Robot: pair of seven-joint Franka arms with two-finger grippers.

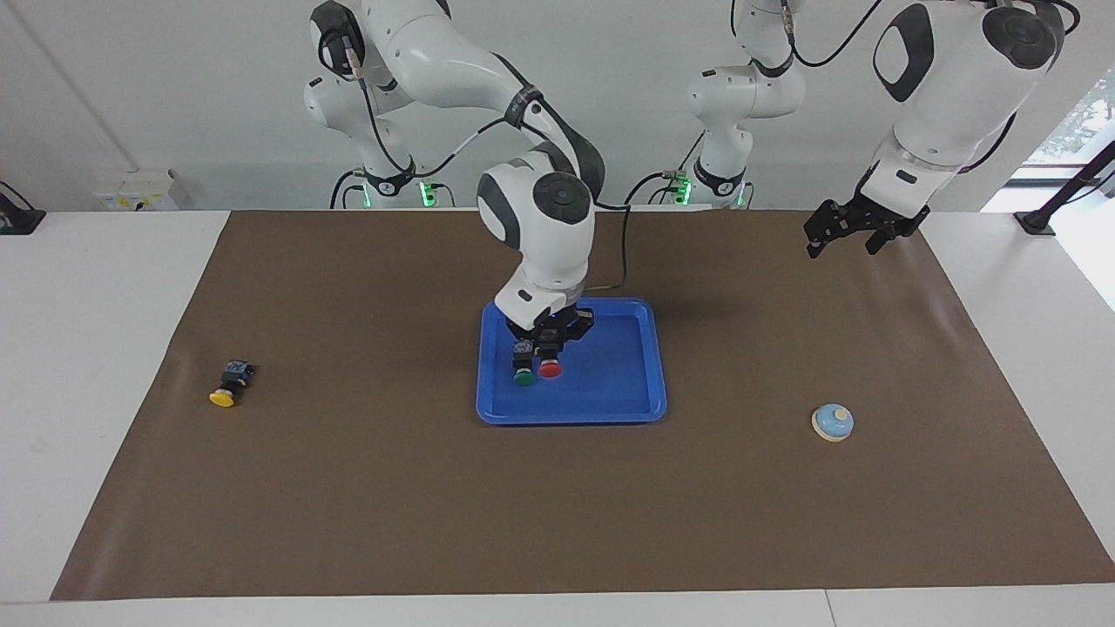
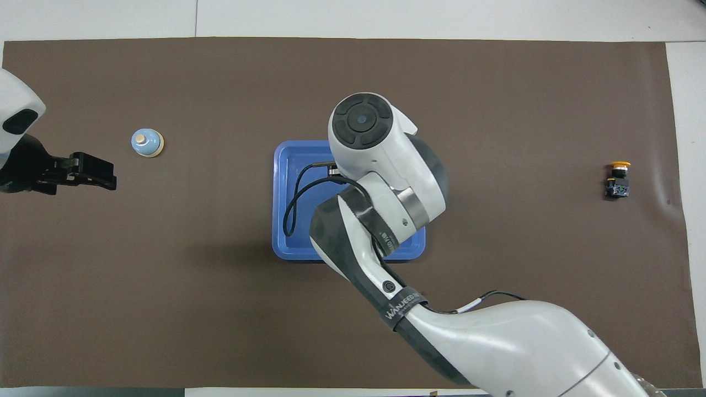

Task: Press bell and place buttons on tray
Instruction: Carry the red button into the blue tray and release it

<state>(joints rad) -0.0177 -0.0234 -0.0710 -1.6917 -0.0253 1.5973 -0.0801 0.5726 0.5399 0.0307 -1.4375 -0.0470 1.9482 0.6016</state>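
The blue tray [image 1: 614, 387] [image 2: 279, 165] lies mid-mat. My right gripper [image 1: 546, 347] reaches down over it, shut on the red button [image 1: 550, 369], whose cap hangs clear of the tray floor. The green button [image 1: 523, 377] stands right beside it in the tray. The right arm hides both of them and its own gripper in the overhead view. The yellow button [image 1: 228, 388] [image 2: 618, 179] lies on its side on the mat toward the right arm's end. Toward the left arm's end sits the bell [image 1: 833, 422] [image 2: 146, 143]. My left gripper [image 1: 842, 237] [image 2: 105, 173] hangs open over the mat near it and holds nothing.
A brown mat [image 1: 348, 488] covers most of the white table. The right arm's black cable [image 2: 289, 209] loops over the tray.
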